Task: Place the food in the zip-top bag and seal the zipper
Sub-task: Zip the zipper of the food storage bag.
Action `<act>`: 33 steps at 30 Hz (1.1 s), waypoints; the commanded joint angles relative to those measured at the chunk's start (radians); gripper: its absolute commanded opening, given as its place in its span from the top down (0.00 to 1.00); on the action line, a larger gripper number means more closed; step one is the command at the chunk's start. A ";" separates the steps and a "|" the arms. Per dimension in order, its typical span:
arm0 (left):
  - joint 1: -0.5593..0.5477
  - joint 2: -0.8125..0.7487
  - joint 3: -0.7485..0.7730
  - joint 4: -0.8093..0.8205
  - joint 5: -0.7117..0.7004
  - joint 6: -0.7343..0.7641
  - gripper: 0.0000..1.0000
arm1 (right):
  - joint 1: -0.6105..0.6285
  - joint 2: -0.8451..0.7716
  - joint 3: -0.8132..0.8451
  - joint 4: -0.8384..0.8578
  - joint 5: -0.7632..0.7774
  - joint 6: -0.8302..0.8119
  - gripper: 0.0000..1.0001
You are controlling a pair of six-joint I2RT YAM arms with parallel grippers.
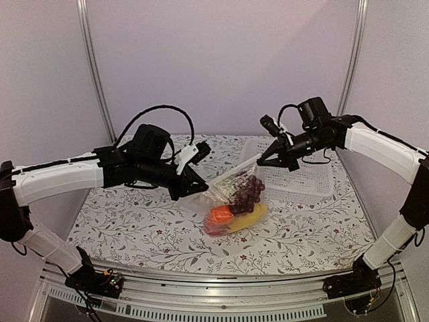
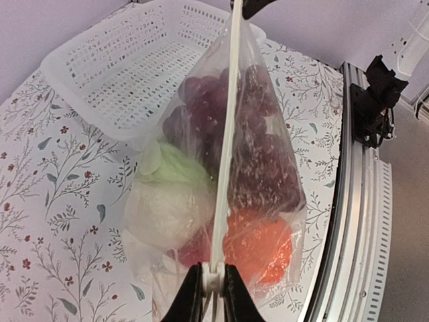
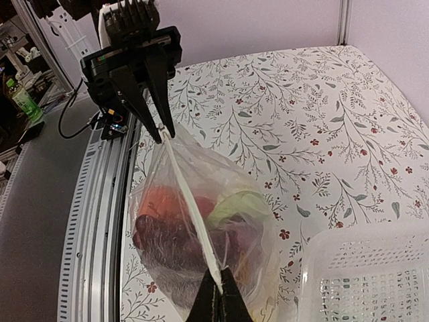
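My left end effector (image 2: 213, 287) and right end effector (image 3: 218, 296) clamp both ends of the zipper (image 2: 226, 134), taut; the food (image 2: 265, 249) lies bagged; sealing is in hand, I judge; next needs pinching along it.

Mid-desk blocked: zip-top bag (image 1: 236, 201) hangs with its zipper (image 2: 224, 168) stretched taut, left claw (image 1: 199, 186) and right claw (image 1: 260, 161) each pinching one end. White basket (image 1: 312, 180) sits just behind-right of it, so the gap is tight and contact unclear. Desk (image 1: 127, 228) is open in front and to the near left and right.
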 commanded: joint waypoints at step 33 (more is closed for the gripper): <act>0.162 0.005 0.138 -0.050 -0.413 0.155 1.00 | -0.037 0.443 0.605 0.017 -0.123 0.060 1.00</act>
